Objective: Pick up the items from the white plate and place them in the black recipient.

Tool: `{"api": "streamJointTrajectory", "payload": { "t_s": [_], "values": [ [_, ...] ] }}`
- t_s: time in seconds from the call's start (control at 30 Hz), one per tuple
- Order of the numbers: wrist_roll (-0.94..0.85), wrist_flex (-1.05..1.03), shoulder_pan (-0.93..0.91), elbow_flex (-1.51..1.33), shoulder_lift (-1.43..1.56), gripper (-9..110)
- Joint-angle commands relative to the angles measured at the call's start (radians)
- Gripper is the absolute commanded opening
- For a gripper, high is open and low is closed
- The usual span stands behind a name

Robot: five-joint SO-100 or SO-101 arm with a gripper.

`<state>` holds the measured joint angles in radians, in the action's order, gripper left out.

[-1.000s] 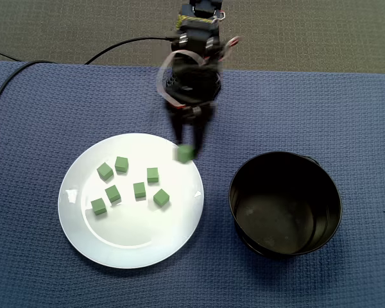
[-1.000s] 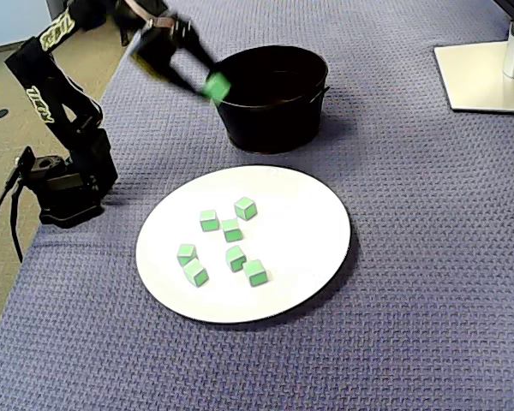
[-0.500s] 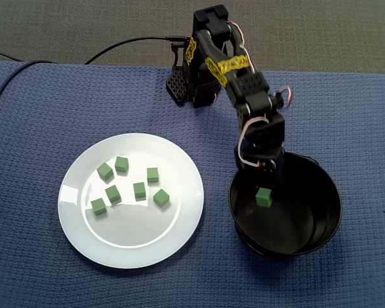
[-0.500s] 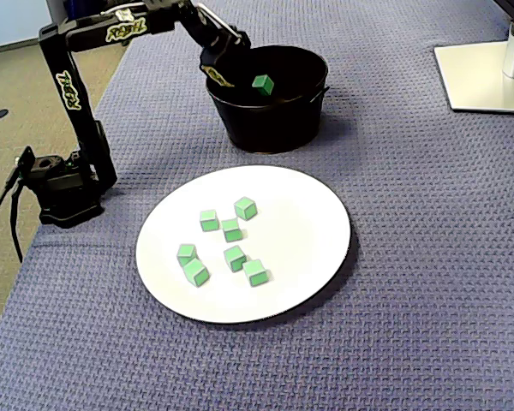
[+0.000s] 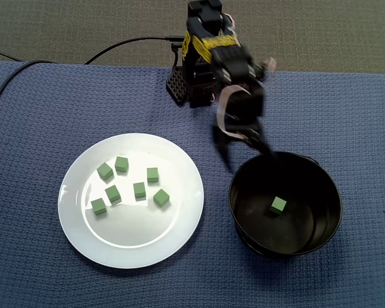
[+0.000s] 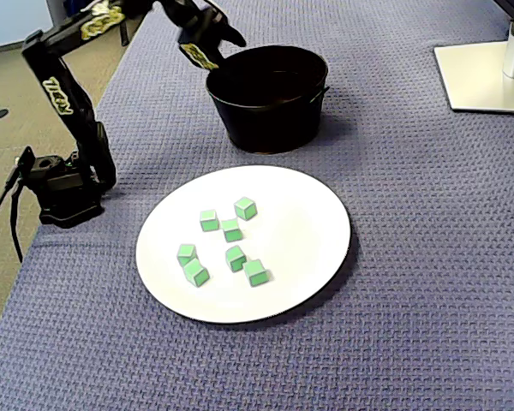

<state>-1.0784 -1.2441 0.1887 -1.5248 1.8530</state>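
The claw [image 5: 247,154] hangs open and empty over the pot [image 5: 233,204] rim; one cube [image 5: 278,205] lies inside

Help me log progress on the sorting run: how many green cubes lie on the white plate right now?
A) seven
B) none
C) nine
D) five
A: seven green cubes lie on the white plate, while an eighth cube sits inside the black recipient.
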Motion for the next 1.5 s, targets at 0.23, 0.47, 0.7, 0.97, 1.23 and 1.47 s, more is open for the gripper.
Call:
{"api": "streamJointTrajectory", "payload": {
  "t_s": [0.23,0.47,0.7,0.97,1.23,1.47],
  "values": [
    [-0.787,0.261,-0.598,-0.241,-0.037,32],
    [-0.824,0.285,-0.623,-0.377,-0.156,32],
    [-0.811,0.245,-0.624,-0.393,-0.215,31],
    [-0.798,0.345,-0.621,-0.445,-0.255,31],
    [-0.781,0.488,-0.614,-0.508,-0.279,27],
    [-0.782,0.540,-0.612,-0.541,-0.293,23]
  ]
}}
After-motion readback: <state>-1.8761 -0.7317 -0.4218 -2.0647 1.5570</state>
